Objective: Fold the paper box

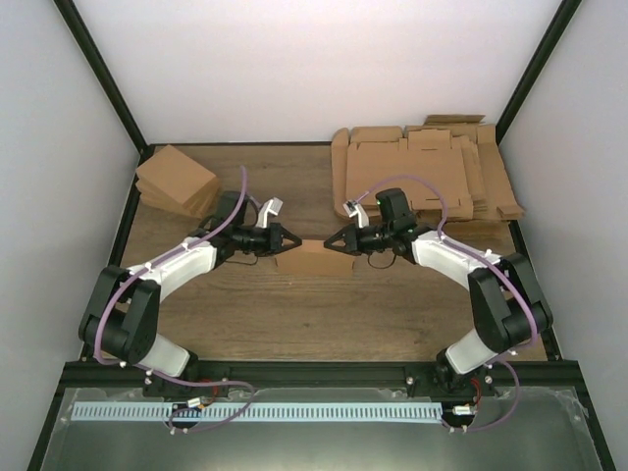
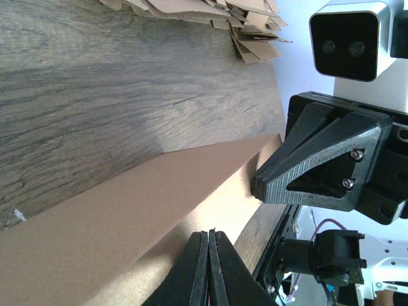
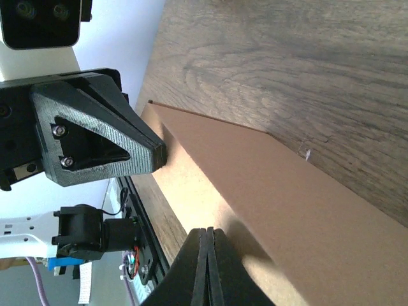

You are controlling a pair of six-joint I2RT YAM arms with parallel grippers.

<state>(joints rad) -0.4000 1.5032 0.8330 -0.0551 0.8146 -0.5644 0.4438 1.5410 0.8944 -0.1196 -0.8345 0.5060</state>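
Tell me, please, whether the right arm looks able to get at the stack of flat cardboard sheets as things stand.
Probably yes: the stack lies just beyond the right arm's fingers, with only bare table between. They are shut at the paper box, so must open first.

Between your left pincer (image 1: 292, 242) and right pincer (image 1: 331, 238), the paper box (image 1: 312, 257) is matt, smooth brown cardboard; beneath them the table (image 1: 294, 314) shows matt wood grain; their fingers (image 2: 319, 159) are ridged black plastic.
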